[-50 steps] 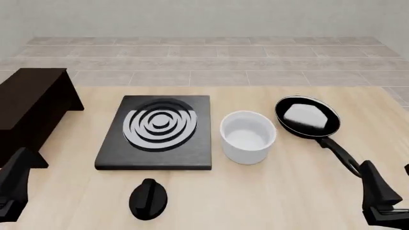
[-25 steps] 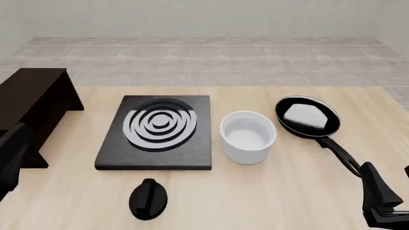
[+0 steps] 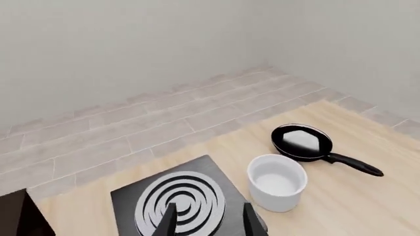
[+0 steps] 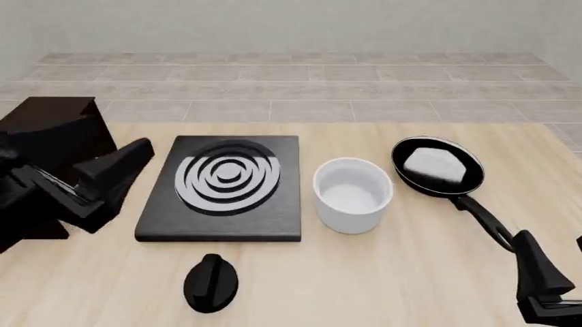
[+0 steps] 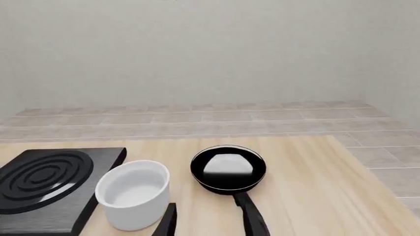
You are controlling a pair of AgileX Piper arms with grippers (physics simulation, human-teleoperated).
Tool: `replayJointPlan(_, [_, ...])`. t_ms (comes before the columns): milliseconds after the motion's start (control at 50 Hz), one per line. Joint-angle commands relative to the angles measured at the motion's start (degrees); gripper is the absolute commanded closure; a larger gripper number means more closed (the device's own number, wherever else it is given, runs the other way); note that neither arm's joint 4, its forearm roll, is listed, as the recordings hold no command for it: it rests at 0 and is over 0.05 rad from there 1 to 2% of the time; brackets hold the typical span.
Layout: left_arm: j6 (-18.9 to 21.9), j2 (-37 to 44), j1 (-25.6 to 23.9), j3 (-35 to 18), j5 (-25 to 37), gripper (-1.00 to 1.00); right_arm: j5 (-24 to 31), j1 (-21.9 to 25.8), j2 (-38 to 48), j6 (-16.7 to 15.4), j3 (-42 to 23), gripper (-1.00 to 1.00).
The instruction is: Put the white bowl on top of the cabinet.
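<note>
— Front view: where's the white bowl [image 4: 353, 194]?

— Standing upright on the table [image 4: 382, 272], mouth straight up, between the stove plate [image 4: 223, 191] and the frying pan [image 4: 437, 166]. It's round, so no long axis, and plain, no writing on it.

— And the cabinet [image 4: 46, 146]?

— Far left, dark, flat top up. The left gripper [image 4: 114, 174] hovers in front of it, beside the stove plate, its fingers [image 3: 169, 221] spread with a clear gap and nothing between them.

— The right gripper [image 5: 208, 221]?

— Low at the near right corner, fingers apart, empty, just by the pan's handle.
</note>
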Motion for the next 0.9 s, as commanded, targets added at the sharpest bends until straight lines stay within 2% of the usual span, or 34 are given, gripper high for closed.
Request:
replayJointPlan(20, [4.6, 14.3, -8.0, -6.7, -3.7, -1.00, 0.0, 0.0, 0.0, -0.1, 0.0, -1.00])
replayJointPlan(120, [3.7, 17.8, -8.4, -9.2, -3.9, -1.00, 0.0, 0.0, 0.0, -0.4, 0.0, -1.00])
replayJointPlan(160, [-1.1, 21.9, -9.5, -12.2, -2.0, -1.00, 0.0, -0.1, 0.0, -0.4, 0.0, -1.00])
replayJointPlan(300, [4.0, 27.7, -14.1, -19.9, 1.9, -1.00, 0.2, -0.1, 0.0, -0.2, 0.0, -1.00])
replayJointPlan(460, [5.5, 36.0, -21.2, -25.3, 6.3, -1.00, 0.4, -0.3, 0.0, 0.2, 0.0, -1.00])
replayJointPlan(500, [4.8, 37.5, -21.8, -26.1, 6.9, -1.00, 0.4, -0.3, 0.0, 0.2, 0.0, -1.00])
replayJointPlan(560, [7.7, 40.9, -21.4, -28.1, 7.9, -1.00, 0.4, -0.3, 0.0, 0.2, 0.0, -1.00])
replayJointPlan(620, [7.3, 42.8, -22.5, -30.0, 8.7, -1.00, 0.4, -0.3, 0.0, 0.1, 0.0, -1.00])
replayJointPlan(680, [11.2, 46.5, -22.7, -31.3, 10.3, -1.00, 0.3, -0.2, 0.0, 0.1, 0.0, -1.00])
replayJointPlan(760, [6.7, 48.4, -25.2, -34.1, 12.1, -1.00, 0.3, -0.3, 0.0, 0.1, 0.0, -1.00])
replayJointPlan(900, [6.6, 50.9, -26.6, -38.3, 15.2, -1.00, 0.3, -0.3, 0.0, 0.2, 0.0, -1.00])
